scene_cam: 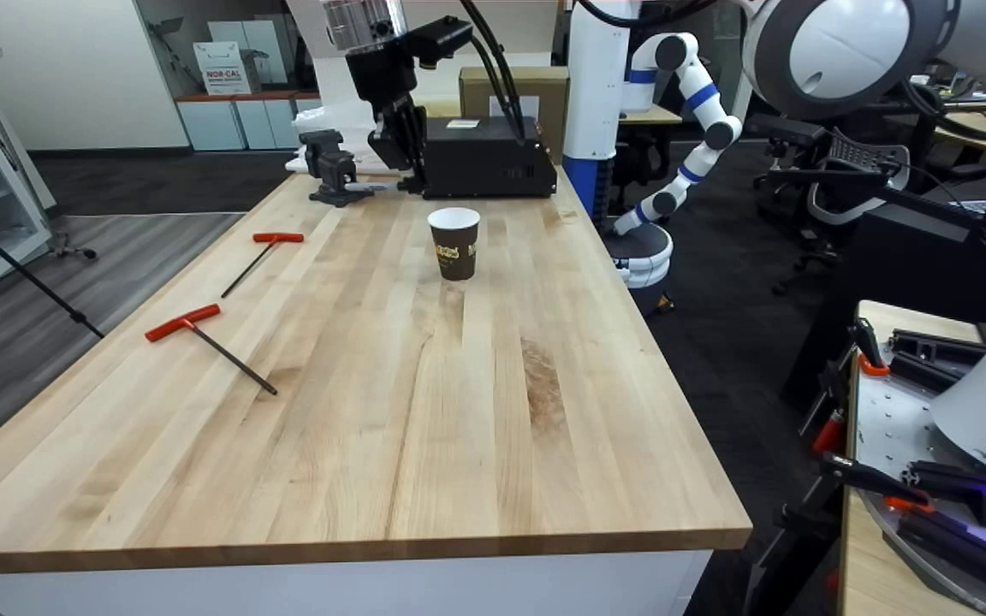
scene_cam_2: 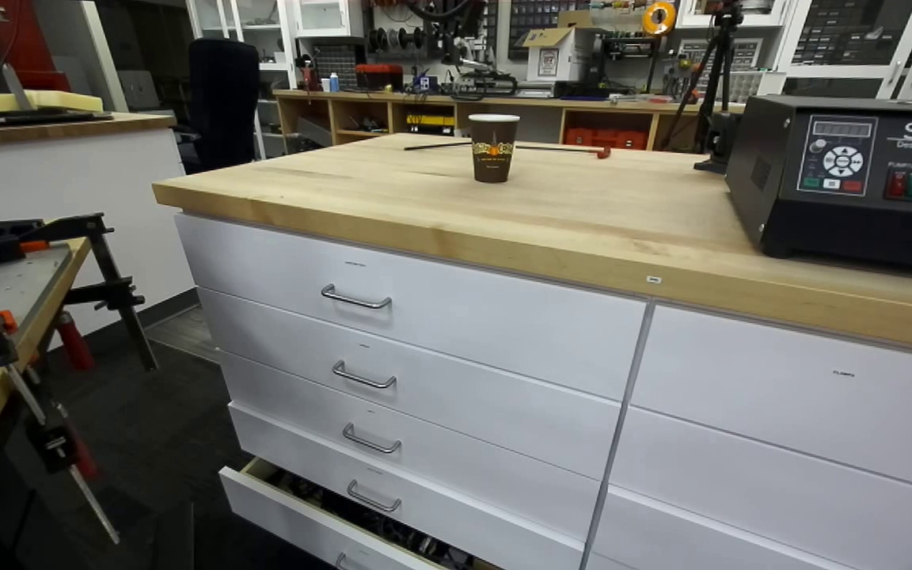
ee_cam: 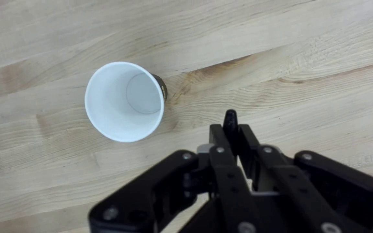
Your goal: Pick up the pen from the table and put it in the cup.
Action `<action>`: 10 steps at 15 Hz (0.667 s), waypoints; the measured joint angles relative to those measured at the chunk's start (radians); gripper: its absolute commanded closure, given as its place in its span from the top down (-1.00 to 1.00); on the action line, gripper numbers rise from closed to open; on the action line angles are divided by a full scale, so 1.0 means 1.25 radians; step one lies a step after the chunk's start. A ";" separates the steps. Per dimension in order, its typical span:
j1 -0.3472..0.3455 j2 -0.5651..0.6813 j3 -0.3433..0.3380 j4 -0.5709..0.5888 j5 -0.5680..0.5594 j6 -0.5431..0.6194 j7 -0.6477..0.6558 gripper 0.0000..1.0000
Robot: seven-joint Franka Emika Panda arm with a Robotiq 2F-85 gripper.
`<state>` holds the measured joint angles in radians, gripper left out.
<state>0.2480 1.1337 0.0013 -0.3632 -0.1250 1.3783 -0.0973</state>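
Observation:
The cup (scene_cam: 458,257) is dark brown with a pale rim and stands upright on the wooden table (scene_cam: 459,445). It also stands there in an exterior view (scene_cam_2: 493,162). In the wrist view I look into the white inside of the cup (ee_cam: 108,100), and its bottom is bare. My gripper (ee_cam: 231,131) is right of the cup in that view, fingers close together on the pen (ee_cam: 230,117). The pen's dark rounded end sticks out past the fingertips; the rest is hidden. In an exterior view the gripper (scene_cam: 410,175) points down; the pen is hard to tell there.
Two T-shaped tools with red handles (scene_cam: 183,322) (scene_cam: 277,237) lie on the table's left side. A small black vise (scene_cam: 335,167) and a black box-shaped device (scene_cam: 489,158) stand at the far end. The device also shows in an exterior view (scene_cam_2: 828,198).

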 measured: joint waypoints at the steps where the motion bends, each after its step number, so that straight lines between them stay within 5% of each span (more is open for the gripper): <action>1: -0.003 0.000 0.000 0.000 0.001 -0.002 0.006 -0.93; 10: -0.018 0.000 0.000 0.000 0.020 -0.048 0.111 -0.93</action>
<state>0.2252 1.1337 0.0013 -0.3633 -0.0995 1.3177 0.0420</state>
